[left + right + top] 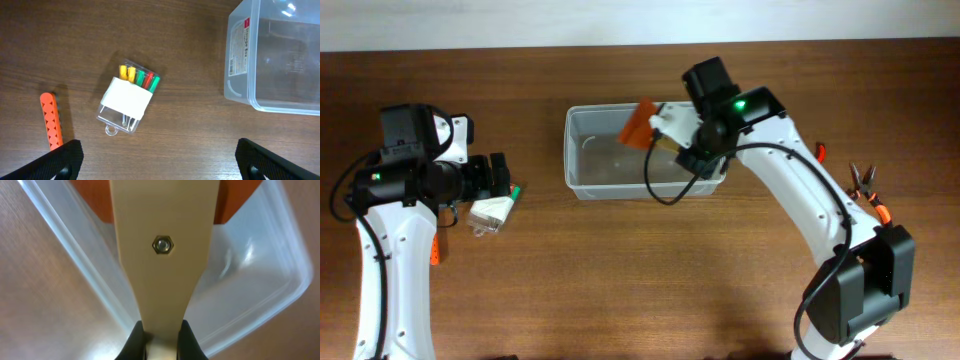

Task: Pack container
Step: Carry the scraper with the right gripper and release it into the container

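My right jaws are pressed together on the butt of a cream-handled scraper (162, 255), pinching it from both sides. Its orange blade (90, 197) points away from them. Directly beneath the tool sits the container (260, 275), open-topped, with one rounded corner ahead and to the right of those jaws.

My left jaws are spread wide and hold nothing. Just ahead of them on the counter (190, 130) lies a clear pack of coloured tools (127, 97). An orange strip (51, 122) lies off to their left, and the container's labelled end wall is off to their right.

I judge the container to be light and thin-walled, stiff at the rim but slick. It would likely skate across the counter if the scraper knocks a wall. If I had to steady or shift it, I'd take the rim at a short end, not the smooth sides.
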Controlling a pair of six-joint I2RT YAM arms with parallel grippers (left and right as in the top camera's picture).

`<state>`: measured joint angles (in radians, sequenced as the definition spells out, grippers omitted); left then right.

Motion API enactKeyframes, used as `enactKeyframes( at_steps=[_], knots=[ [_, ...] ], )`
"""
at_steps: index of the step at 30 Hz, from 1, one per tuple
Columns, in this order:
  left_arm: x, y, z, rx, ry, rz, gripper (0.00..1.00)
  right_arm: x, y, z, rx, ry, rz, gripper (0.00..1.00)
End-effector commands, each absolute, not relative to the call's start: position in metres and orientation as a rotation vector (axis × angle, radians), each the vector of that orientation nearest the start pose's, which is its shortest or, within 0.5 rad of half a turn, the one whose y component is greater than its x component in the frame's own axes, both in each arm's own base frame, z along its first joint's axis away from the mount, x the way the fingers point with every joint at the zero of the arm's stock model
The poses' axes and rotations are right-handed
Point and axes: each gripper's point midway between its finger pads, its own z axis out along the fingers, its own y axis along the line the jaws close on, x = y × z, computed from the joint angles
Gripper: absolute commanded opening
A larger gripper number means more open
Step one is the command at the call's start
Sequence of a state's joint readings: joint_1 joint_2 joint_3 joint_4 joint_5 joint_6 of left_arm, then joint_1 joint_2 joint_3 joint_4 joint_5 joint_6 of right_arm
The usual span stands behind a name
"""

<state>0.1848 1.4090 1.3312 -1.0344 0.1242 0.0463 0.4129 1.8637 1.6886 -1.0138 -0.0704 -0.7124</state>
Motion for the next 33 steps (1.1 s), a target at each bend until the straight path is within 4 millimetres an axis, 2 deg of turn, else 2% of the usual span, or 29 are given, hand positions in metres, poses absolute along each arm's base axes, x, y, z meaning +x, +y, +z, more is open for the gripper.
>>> enactKeyframes(
  at_steps=[1, 4, 6, 10, 13, 16, 19, 20, 22, 23, 27, 29, 31, 33],
  knots=[
    [0.333, 0.040, 0.193, -0.127, 2.673, -0.103, 0.99, 0.410, 0.200, 0.162, -1.605, 2.158, 0.011, 0.04],
    [0.333, 0.040, 0.193, -0.127, 2.673, -0.103, 0.99, 0.417, 0.212, 0.147, -1.621, 2.134, 0.081, 0.04],
    [0.333, 0.040, 0.193, -0.127, 2.673, -0.103, 0.99, 0.416, 0.217, 0.129, -1.681, 2.125, 0.118, 0.04],
    [0.333, 0.040, 0.193, -0.127, 2.673, -0.103, 0.99, 0.415, 0.217, 0.094, -1.722, 2.189, 0.156, 0.04],
    [0.333, 0.040, 0.193, -0.127, 2.673, -0.103, 0.99, 0.413, 0.218, 0.076, -1.741, 2.219, 0.186, 0.04],
    [0.333, 0.040, 0.193, -0.127, 2.673, -0.103, 0.99, 0.411, 0.218, 0.064, -1.754, 2.241, 0.203, 0.10],
    [0.333, 0.040, 0.193, -0.127, 2.673, -0.103, 0.99, 0.410, 0.218, 0.055, -1.764, 2.260, 0.212, 0.19],
    [0.333, 0.040, 0.193, -0.127, 2.673, -0.103, 0.99, 0.409, 0.217, 0.054, -1.765, 2.264, 0.214, 0.25],
    [0.333, 0.040, 0.193, -0.127, 2.673, -0.103, 0.99, 0.410, 0.218, 0.054, -1.757, 2.270, 0.215, 0.49],
    [0.333, 0.040, 0.193, -0.127, 2.673, -0.103, 0.99, 0.410, 0.218, 0.054, -1.756, 2.269, 0.214, 0.53],
    [0.333, 0.040, 0.193, -0.127, 2.673, -0.103, 0.99, 0.413, 0.219, 0.056, -1.751, 2.260, 0.209, 0.65],
    [0.333, 0.040, 0.193, -0.127, 2.673, -0.103, 0.99, 0.416, 0.220, 0.065, -1.728, 2.257, 0.204, 0.66],
    [0.333, 0.040, 0.193, -0.127, 2.673, -0.103, 0.99, 0.425, 0.219, 0.086, -1.662, 2.273, 0.160, 0.66],
    [0.333, 0.040, 0.193, -0.127, 2.673, -0.103, 0.99, 0.435, 0.216, 0.119, -1.577, 2.275, 0.103, 0.66]
  ],
)
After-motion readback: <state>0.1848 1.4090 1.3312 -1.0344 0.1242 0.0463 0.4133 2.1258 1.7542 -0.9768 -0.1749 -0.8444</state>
